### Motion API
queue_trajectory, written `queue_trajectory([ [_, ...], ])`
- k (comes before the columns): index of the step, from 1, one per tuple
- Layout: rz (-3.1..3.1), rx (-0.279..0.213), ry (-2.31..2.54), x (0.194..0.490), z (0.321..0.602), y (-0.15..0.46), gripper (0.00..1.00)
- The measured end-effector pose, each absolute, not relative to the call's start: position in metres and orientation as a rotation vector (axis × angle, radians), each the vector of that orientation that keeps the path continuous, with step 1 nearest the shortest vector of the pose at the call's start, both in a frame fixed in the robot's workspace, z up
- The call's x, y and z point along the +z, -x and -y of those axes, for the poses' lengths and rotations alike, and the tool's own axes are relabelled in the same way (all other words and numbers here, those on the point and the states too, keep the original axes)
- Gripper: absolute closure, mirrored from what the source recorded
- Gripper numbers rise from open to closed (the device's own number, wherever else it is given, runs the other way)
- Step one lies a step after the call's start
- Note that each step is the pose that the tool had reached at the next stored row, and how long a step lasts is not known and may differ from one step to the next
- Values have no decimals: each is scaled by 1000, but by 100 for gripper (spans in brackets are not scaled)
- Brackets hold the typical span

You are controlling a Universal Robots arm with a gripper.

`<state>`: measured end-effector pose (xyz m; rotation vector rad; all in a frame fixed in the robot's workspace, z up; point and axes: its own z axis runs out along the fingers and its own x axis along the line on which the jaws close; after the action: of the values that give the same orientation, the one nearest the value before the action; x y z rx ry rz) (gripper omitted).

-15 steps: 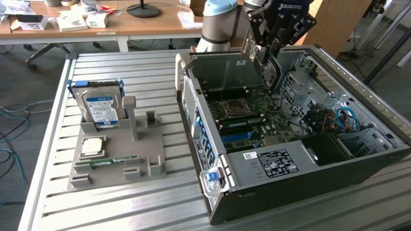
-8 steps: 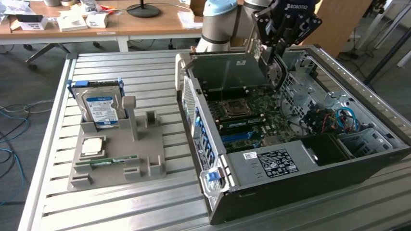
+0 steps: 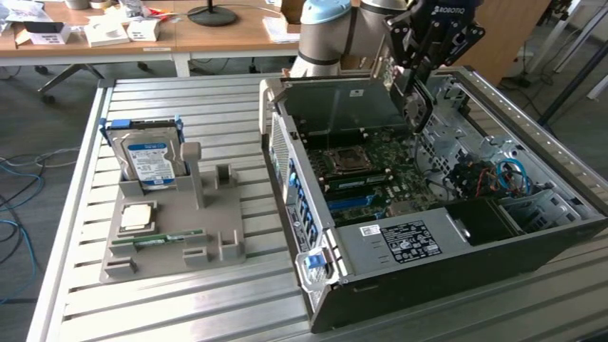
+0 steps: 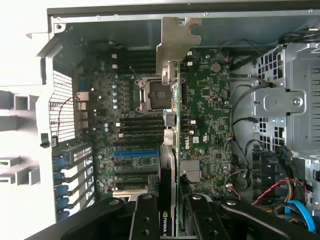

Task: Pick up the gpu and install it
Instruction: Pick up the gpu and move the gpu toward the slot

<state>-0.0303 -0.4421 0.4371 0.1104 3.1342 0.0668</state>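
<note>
Table [image 3: 190, 310] bears case [image 3: 399, 285], seemingly plastic holder [image 3: 221, 208].

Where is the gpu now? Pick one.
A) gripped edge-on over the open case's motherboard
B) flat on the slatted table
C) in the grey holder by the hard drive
A: the gpu stands edge-on in the gripper, over the motherboard inside the case.

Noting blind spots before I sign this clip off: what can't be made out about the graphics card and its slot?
Graphics card, fan side: wrist view sees it edge-on.
Slot under it: wrist view, covered by the card and gripper.
Card's bottom edge against the board: exterior view, too small to tell contact.
Case label text: exterior view, too small.
</note>
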Motion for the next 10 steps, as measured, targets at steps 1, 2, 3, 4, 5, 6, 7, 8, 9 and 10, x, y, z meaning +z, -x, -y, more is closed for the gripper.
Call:
queue_trajectory([
  [1,-3134,67,-110,437,442,30,74],
  [2,-3134,67,-110,437,442,30,74],
  [3,-3134,67,-110,437,442,30,74],
  [4,-3134,67,-110,437,442,30,74],
  [5,-3134,67,-110,437,442,30,74],
  [6,-3134,67,-110,437,442,30,74],
  [7,-3134,67,-110,437,442,30,74],
  [8,-3134,67,-110,437,442,30,74],
  [9,-3134,67,-110,437,442,30,74],
  [10,-3134,67,-110,437,442,29,74],
])
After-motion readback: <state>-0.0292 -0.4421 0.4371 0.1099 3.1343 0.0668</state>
